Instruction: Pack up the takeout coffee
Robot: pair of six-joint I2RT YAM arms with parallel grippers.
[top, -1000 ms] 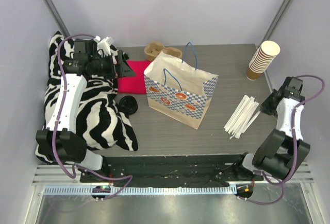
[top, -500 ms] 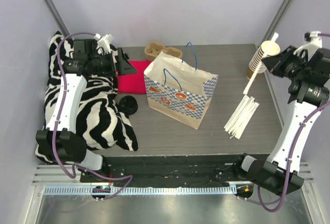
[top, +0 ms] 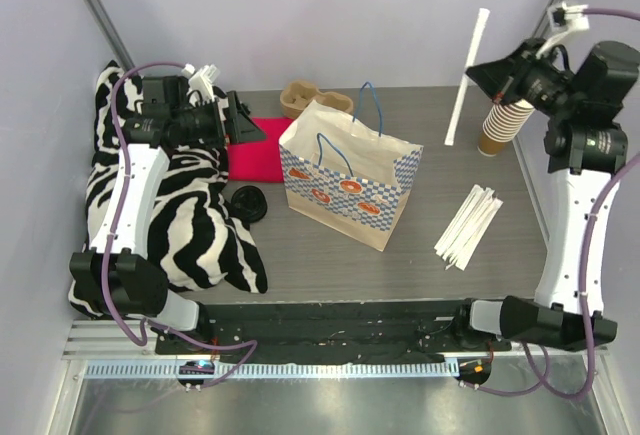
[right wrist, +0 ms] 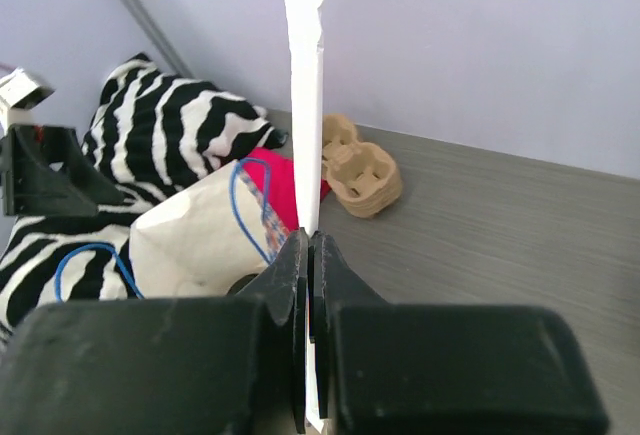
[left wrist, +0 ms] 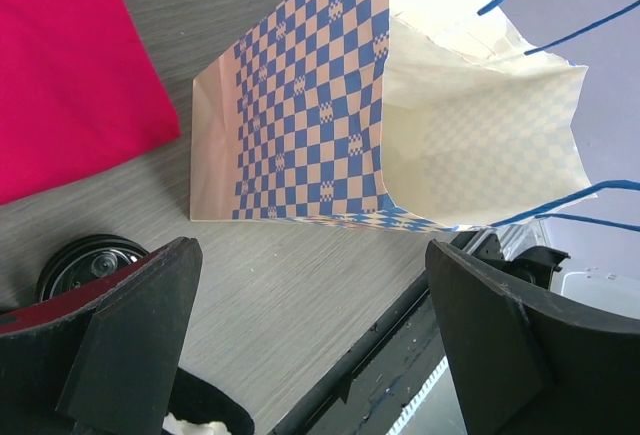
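- Right claw (right wrist: 309, 247): clamped on one white wrapped straw (top: 474, 45), held upright, high at far right.
- Left claw (top: 245, 123): jaws wide, nothing between, near pink cloth (top: 252, 160).
- Loose straws (top: 468, 225): nearest us, right.
- Black lid (top: 248, 202): between zebra cloth (top: 190, 225) and paper bag (top: 350, 180); we cannot tell whether a cup sits beneath, making it the takeout coffee.
- Cup stack (top: 508, 115): far right corner.

Overhead view and both wrist views share the paper bag (top: 350, 180).

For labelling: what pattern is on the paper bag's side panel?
Blue-and-tan checkerboard on the paper bag, clearest in the left wrist view.
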